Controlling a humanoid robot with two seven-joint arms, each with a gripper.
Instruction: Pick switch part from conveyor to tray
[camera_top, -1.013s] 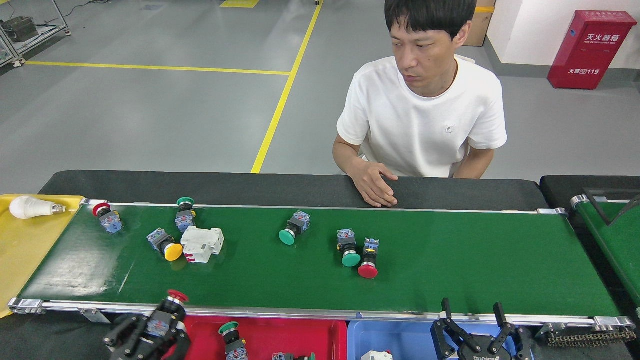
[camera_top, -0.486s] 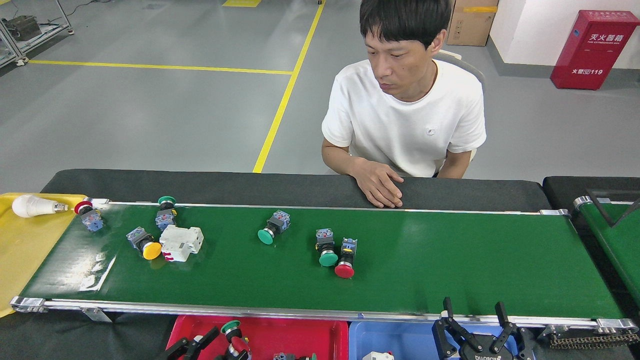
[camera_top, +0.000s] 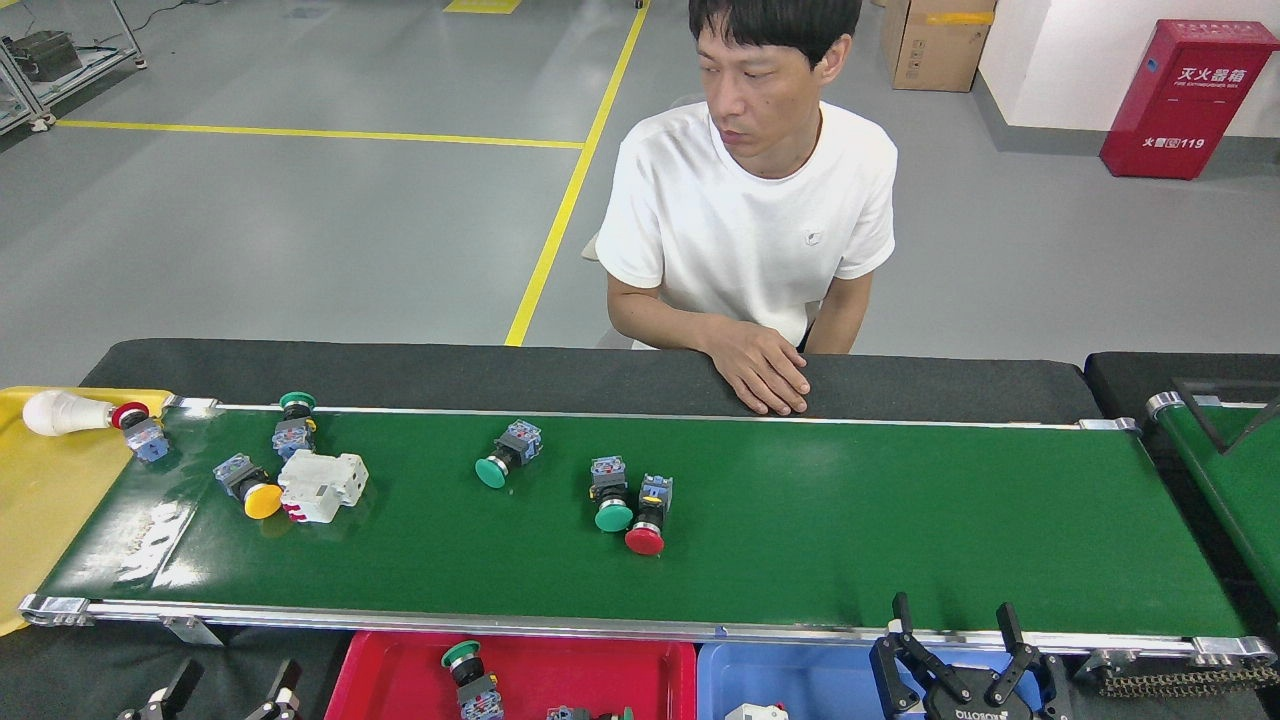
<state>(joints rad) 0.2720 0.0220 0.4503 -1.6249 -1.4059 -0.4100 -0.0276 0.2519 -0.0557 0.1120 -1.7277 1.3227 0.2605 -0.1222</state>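
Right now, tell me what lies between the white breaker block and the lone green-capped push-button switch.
Head view: only bare dark-green conveyor belt between the white breaker block and the lone green-capped switch.

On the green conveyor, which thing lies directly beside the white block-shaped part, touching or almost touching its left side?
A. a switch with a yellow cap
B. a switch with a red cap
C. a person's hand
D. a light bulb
A: the yellow-capped switch lies on the conveyor right against the left side of the white block.
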